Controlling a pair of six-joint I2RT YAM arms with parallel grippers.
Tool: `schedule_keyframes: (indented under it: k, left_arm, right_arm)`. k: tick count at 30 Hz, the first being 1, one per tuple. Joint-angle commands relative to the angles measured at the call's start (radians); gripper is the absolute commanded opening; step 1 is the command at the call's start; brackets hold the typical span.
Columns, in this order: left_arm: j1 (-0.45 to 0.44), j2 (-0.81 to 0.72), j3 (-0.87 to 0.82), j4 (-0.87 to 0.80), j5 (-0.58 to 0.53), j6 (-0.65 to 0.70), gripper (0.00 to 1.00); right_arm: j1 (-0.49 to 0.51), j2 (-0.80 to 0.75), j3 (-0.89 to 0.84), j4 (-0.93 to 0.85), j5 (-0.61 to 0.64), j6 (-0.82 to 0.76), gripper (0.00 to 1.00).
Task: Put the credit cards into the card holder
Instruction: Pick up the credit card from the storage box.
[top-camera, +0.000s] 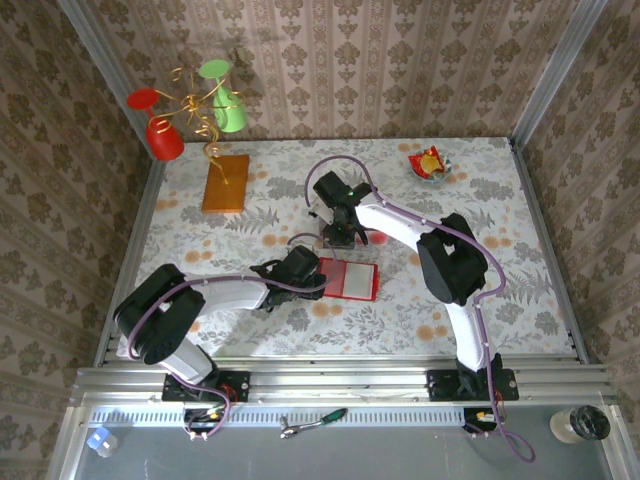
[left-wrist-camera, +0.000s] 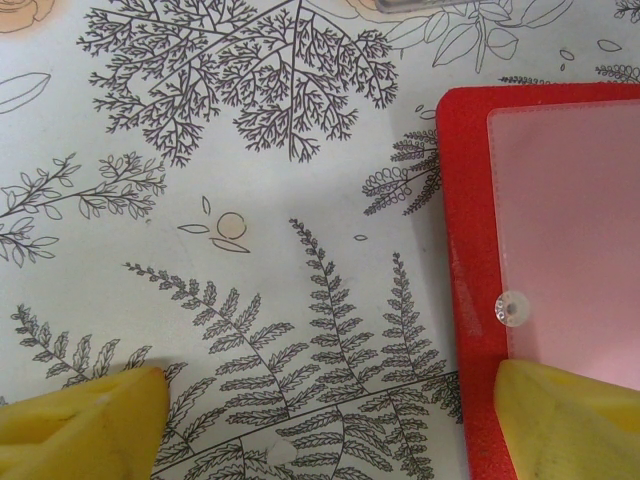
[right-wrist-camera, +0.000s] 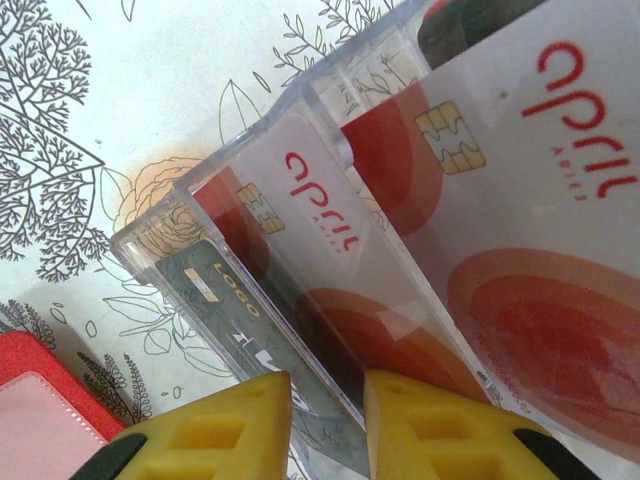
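From above, we saw the left gripper (top-camera: 318, 273) low over the table (top-camera: 200, 330), just beside the left edge of the red card holder (top-camera: 350, 280). The holder lay open and flat near the middle of the table. The right gripper (top-camera: 340, 237) hung a little beyond the holder, pointing down. From this height we could not read how wide either pair of jaws stood.

In the left wrist view we found the jaws spread wide. One yellow finger (left-wrist-camera: 80, 420) sat over the bare patterned cloth and the other over the near left corner of the holder, above its red border and pale clear pocket. Nothing lay between them, and we could not tell whether that fingertip touched the holder.

In the right wrist view the two yellow fingers stood close together with only a narrow gap. A clear stand (right-wrist-camera: 135, 245) held the cards (right-wrist-camera: 520, 200) upright in a row, white ones with red circles and red lettering. At the near end stood a dark card (right-wrist-camera: 215, 295), and its lower edge ran into the gap between the fingers. We could not tell whether the pads pressed on it. A corner of the holder showed at the lower left, apart from the stand.
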Motion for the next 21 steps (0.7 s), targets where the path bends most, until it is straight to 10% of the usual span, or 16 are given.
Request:
schedule_keyframes:
  k: [1, 21]
  left_arm:
    - [-0.009, 0.018, 0.007, -0.007, 0.008, -0.018, 0.86]
    - [-0.009, 0.02, 0.004, -0.004, 0.011, -0.018, 0.86]
  right_arm:
    - [0.008, 0.032, 0.033, -0.037, 0.006, -0.021, 0.25]
    - [0.032, -0.04, 0.03, -0.038, -0.011, -0.122, 0.0]
